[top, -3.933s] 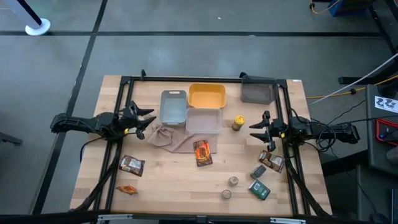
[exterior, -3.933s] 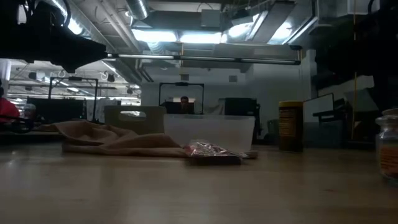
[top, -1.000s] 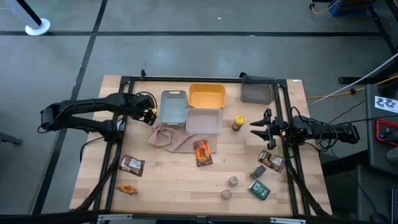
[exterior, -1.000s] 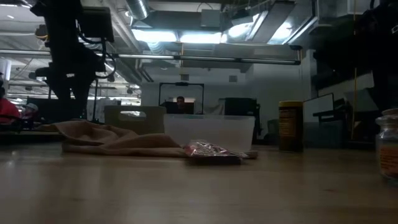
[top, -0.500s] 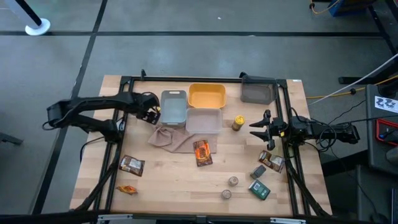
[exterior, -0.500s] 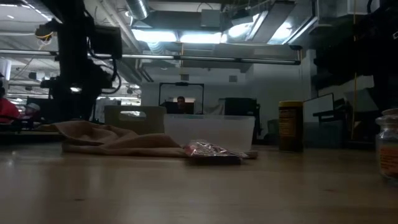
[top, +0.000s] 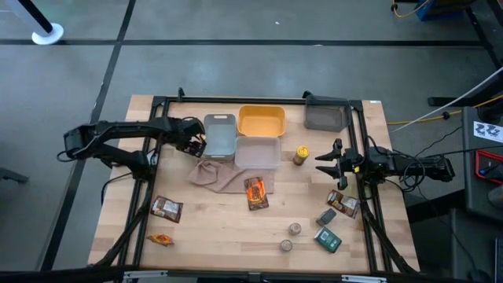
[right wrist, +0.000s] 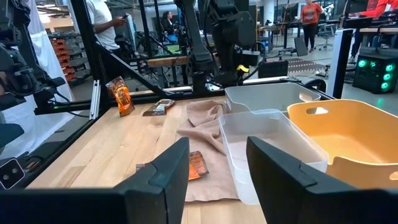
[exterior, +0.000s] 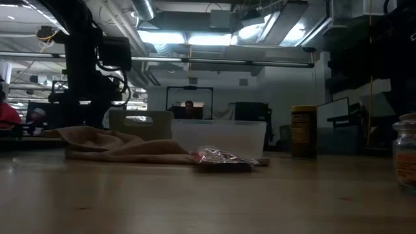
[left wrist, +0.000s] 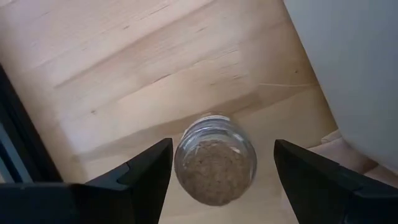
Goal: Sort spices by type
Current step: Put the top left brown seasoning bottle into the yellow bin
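Seen from above, the left gripper (top: 196,145) hangs at the 9 o'clock side of the grey tray (top: 219,119) and at about 11 o'clock of the beige cloth (top: 214,176). The right gripper (top: 320,163), its fingers parted and holding nothing, waits well apart near the table's 3 o'clock edge. In the low view the dark left arm (exterior: 88,71) shows behind the cloth. In the left wrist view a small glass spice jar (left wrist: 216,159) sits on the wood between the spread fingers (left wrist: 146,171), touching neither. It seems upright, its long axis pointing toward the wrist, so I judge the left arm is the nearer one.

Jar (exterior: 407,151) wholly in view, perhaps glass.
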`<state>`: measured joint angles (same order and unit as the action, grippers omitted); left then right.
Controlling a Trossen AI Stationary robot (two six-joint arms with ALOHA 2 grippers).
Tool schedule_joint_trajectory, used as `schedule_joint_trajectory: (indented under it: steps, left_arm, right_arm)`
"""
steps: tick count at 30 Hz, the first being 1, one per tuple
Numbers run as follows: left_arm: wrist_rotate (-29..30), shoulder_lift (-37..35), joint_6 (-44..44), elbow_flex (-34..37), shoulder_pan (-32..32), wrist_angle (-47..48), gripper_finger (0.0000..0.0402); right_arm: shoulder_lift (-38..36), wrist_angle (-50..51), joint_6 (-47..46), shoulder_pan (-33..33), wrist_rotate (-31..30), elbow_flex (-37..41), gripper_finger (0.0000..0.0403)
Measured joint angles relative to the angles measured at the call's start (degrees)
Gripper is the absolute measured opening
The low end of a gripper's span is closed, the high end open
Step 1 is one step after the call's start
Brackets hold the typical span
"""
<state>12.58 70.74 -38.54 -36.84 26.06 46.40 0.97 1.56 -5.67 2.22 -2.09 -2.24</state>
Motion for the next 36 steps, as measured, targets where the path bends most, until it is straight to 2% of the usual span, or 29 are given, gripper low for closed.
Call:
schedule_joint_trajectory:
  steps: [5, 12, 15, 22, 31, 36]
  left_arm:
    - [0.0, 0.0, -1.1, 0.0, 0.0, 1.7, 0.0264]
    - [0.0, 0.0, 1.9, 0.0, 0.0, 0.9, 0.0261]
    - [-0.1, 0.0, 2.6, 0.0, 0.0, 1.0, 0.0239]
    - [-1.5, -0.1, 3.9, 0.0, 0.0, 1.1, 0.0162]
    - [-2.2, -0.8, 4.0, 0.0, 0.0, 1.3, 0.0160]
    - [-2.4, -2.4, 4.5, -3.5, 0.3, 7.1, 0.0160]
  right_arm:
    - [0.0, 0.0, 0.0, 0.0, 0.0, 0.0, 0.0160]
    - [0.0, 0.0, 0.0, 0.0, 0.0, 0.0, 0.0160]
    - [0.0, 0.0, 0.0, 0.0, 0.0, 0.0, 0.0160]
    - [0.0, 0.0, 0.0, 0.0, 0.0, 0.0, 0.0160]
    - [0.0, 0.0, 0.0, 0.0, 0.0, 0.0, 0.0160]
    - [0.0, 0.0, 0.0, 0.0, 0.0, 0.0, 0.0160]
